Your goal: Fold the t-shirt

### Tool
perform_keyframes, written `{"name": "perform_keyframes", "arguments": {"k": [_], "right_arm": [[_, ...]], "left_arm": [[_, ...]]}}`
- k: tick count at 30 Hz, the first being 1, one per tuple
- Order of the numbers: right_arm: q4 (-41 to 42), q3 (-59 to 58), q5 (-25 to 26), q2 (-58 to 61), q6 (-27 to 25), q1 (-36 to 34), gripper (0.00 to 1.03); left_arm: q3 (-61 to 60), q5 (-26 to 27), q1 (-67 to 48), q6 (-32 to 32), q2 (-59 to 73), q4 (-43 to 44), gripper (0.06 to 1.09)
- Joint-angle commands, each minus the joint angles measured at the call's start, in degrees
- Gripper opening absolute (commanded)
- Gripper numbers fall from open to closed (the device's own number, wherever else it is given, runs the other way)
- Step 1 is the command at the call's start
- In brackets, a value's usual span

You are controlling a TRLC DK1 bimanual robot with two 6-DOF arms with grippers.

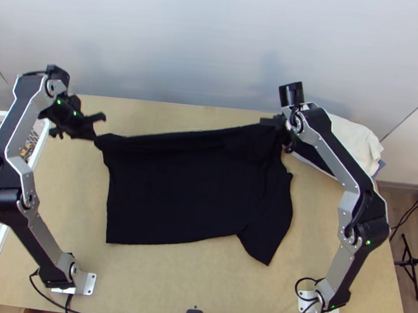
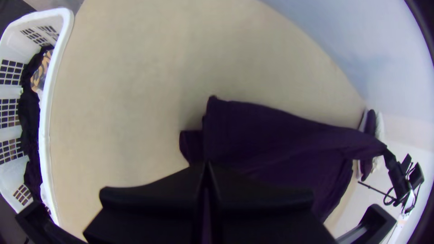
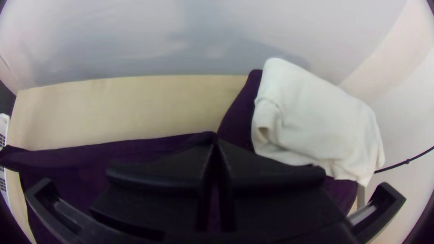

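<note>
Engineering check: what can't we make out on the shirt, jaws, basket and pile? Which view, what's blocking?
- Left wrist view: how deep the t-shirt sits in the left gripper; its black jaws cover the bite.
- Right wrist view: same for the right gripper.
- Top view: shirt's underside, hidden by its upper surface.
- Top view: basket, cut off by left edge.
- Right wrist view: dark cloth, partly under white cloth.

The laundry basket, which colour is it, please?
The basket is white, clearest in the left wrist view.

Pale wall (image 1: 218, 52) is rising behind light wooden table (image 1: 336, 302) | brown floor (image 1: 387, 201) is extending along its right side | faint shadows are lying on wall
</note>
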Motion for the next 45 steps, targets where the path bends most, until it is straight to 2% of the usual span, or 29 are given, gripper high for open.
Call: {"name": "perform_keyframes", "arguments": {"k": [1, 5, 9, 17, 22, 23, 24, 25, 26, 27, 28, 29, 30, 32, 35, 41, 44, 45], "right_arm": [[-9.4, -4.8, -3.6, -3.0, 3.9, 0.2, 0.03], [-13.2, -5.9, -5.8, -3.4, 5.4, 0.2, 0.03], [-13.6, -8.7, -7.2, -5.2, 6.1, 0.7, 0.03], [-13.3, -14.7, -7.5, -6.7, 8.0, 2.8, 0.03], [-10.0, -18.8, -7.8, -6.3, 10.4, 3.3, 0.03], [-9.9, -18.9, -8.3, -5.6, 11.1, 3.2, 0.03], [-10.0, -18.9, -8.4, -4.7, 11.3, 3.1, 0.03], [-10.2, -18.8, -8.4, -4.2, 11.3, 3.0, 0.04], [-11.0, -18.8, -8.3, -3.9, 11.2, 3.0, 0.15], [-12.2, -18.9, -8.3, -3.9, 11.3, 2.9, 0.30], [-13.8, -19.0, -8.4, -4.1, 11.3, 2.8, 0.45], [-15.9, -19.0, -8.4, -4.7, 11.3, 2.6, 0.61], [-17.6, -19.1, -8.5, -5.7, 11.0, 2.6, 0.73], [-20.0, -19.8, -10.4, -9.1, 10.2, 2.7, 0.88], [-21.5, -22.4, -17.6, -17.0, 10.2, 2.9, 0.95], [-23.2, -35.1, -17.9, -28.5, 10.3, 3.0, 0.95], [-29.1, -38.7, -18.0, -28.8, 9.1, 2.8, 0.94], [-30.5, -39.8, -18.5, -29.1, 8.8, 3.4, 0.89]], "left_arm": [[-14.2, 0.3, -0.3, 6.6, -5.6, -4.4, 0.10], [-22.4, 0.6, -1.2, 7.5, -7.7, -3.5, 0.10], [-27.6, 0.8, -3.5, 7.7, -10.4, -1.5, 0.10], [-29.6, 0.8, -4.3, 7.1, -10.6, 1.6, 0.10], [-29.7, 0.8, -4.2, 6.9, -10.0, 4.1, 0.10], [-29.6, 0.7, -4.1, 6.8, -9.9, 4.5, 0.11], [-29.4, 0.7, -4.0, 6.8, -9.6, 5.0, 0.20], [-29.1, 0.6, -4.0, 7.1, -9.5, 5.1, 0.41], [-28.8, 0.4, -4.0, 7.9, -9.5, 5.1, 0.63], [-28.4, -0.1, -4.0, 8.9, -9.3, 5.0, 0.80], [-27.6, -0.9, -4.0, 9.0, -9.3, 4.8, 0.89], [-26.8, -1.1, -4.0, 9.4, -9.5, 4.5, 0.95], [-26.3, -1.2, -3.7, 9.8, -10.0, 4.7, 1.00], [-24.5, -1.2, -2.6, 10.3, -11.1, 5.8, 1.02], [-21.7, -0.9, -1.1, 10.2, -13.2, 6.0, 1.02], [-22.1, -0.7, -1.5, 10.7, -16.9, 4.9, 1.02], [-23.7, -0.7, -2.4, 11.0, -18.5, 4.9, 1.02], [-24.2, -0.7, -2.6, 11.0, -18.9, 4.9, 1.02]]}}
